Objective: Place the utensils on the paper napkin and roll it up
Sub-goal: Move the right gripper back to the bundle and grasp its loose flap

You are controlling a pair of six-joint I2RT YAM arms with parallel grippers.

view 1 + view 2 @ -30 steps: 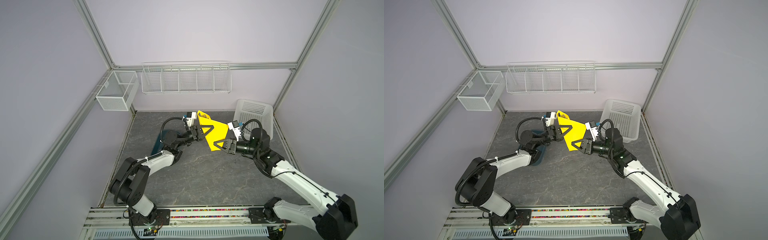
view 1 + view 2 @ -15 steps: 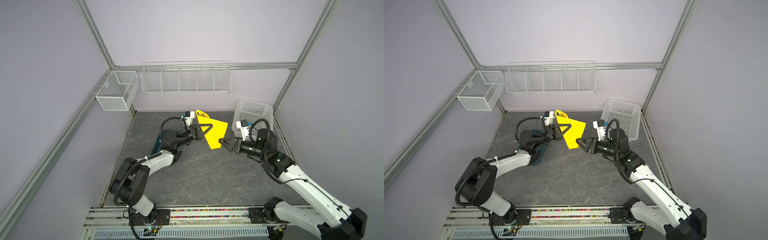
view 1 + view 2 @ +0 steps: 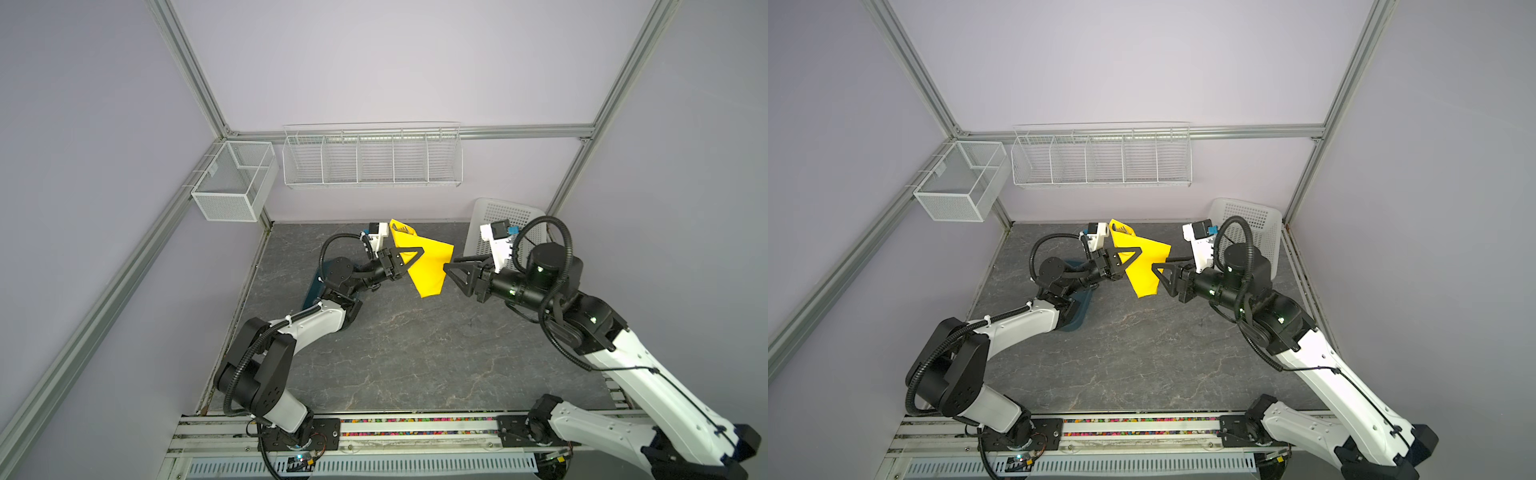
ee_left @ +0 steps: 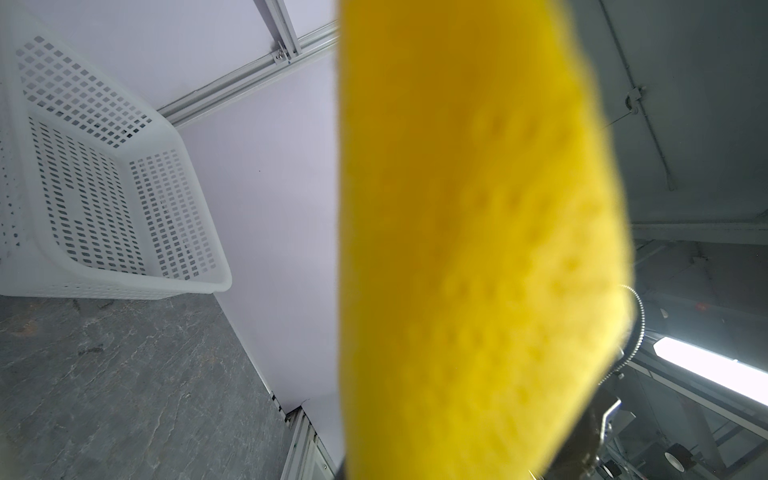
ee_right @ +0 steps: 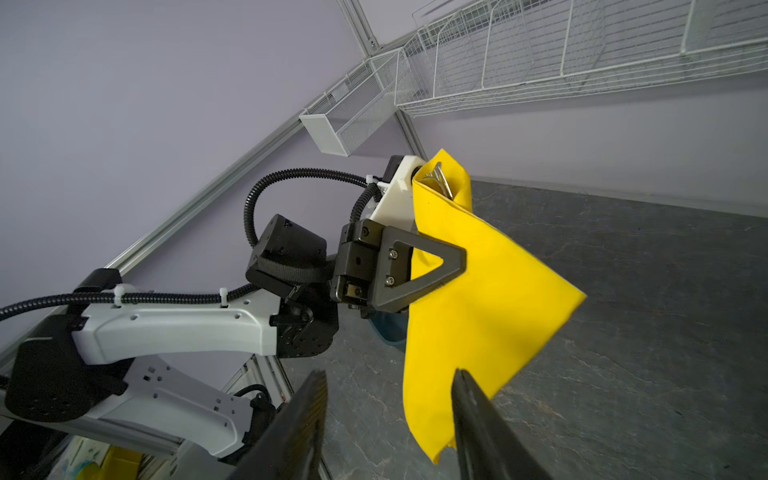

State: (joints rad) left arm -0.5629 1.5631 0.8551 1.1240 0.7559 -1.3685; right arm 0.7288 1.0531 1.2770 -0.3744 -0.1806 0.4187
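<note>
Grey tabletop (image 3: pixel 395 353); left gripper (image 3: pixel 417 252) (clamped) holding napkin (image 3: pixel 428 268), aloft

White basket (image 3: pixel 490 212), wire shelf (image 3: pixel 372 160), teal tub (image 3: pixel 1080 316)

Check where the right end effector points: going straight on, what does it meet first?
The loose lower part of the paper napkin, hanging from the left end effector, just ahead of the open right end effector; exact depth is unclear.
</note>
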